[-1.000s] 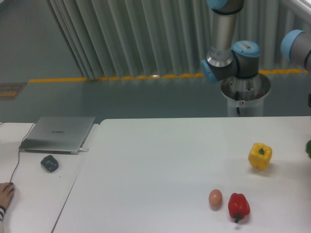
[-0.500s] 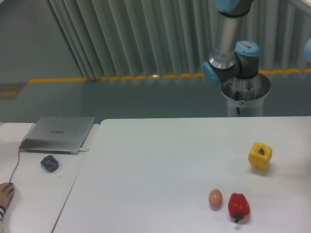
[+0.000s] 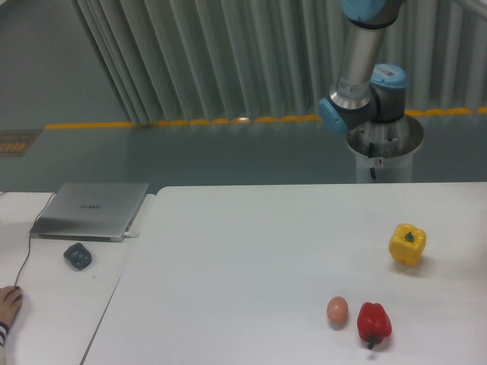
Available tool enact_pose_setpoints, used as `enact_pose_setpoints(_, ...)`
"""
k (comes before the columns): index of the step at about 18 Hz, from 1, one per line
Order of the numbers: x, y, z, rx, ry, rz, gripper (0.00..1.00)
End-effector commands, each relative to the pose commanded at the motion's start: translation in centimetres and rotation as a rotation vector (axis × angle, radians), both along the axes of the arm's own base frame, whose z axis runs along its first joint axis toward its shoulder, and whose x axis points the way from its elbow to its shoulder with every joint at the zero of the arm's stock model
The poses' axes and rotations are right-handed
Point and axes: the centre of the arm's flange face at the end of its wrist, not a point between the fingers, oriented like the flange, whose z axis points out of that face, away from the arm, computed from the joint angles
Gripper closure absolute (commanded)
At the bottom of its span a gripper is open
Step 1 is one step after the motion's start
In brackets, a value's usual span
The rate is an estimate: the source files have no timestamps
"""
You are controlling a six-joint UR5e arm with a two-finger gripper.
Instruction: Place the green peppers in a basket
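Note:
The green peppers are out of view, and no basket shows either. Of the robot I see only the arm's base and lower links (image 3: 365, 84) behind the table's far right edge. The rest of the arm runs up and right out of the picture, so the gripper is not in view. On the white table (image 3: 243, 258) lie a yellow pepper (image 3: 407, 244) at the right and a red pepper (image 3: 374, 322) near the front.
A brown egg (image 3: 337, 310) lies just left of the red pepper. On the side table at the left are a closed grey laptop (image 3: 91, 210), a dark mouse (image 3: 77, 255) and a person's hand (image 3: 9, 303) at the edge.
A dark green sliver at the right edge and the blue arm joint at the upper right have left the picture. The arm's upright link has leaned further right.

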Motion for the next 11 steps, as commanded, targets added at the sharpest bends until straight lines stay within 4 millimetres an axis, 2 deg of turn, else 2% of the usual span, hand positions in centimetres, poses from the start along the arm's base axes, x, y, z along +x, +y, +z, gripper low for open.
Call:
enact_pose_setpoints(7, 0.4, 0.2, 0.3, 0.026, -0.006, 0.002, 0.0)
enact_pose_setpoints(11, 1.1, 1.0, 0.6, 0.045, -0.011, 0.001, 0.0)
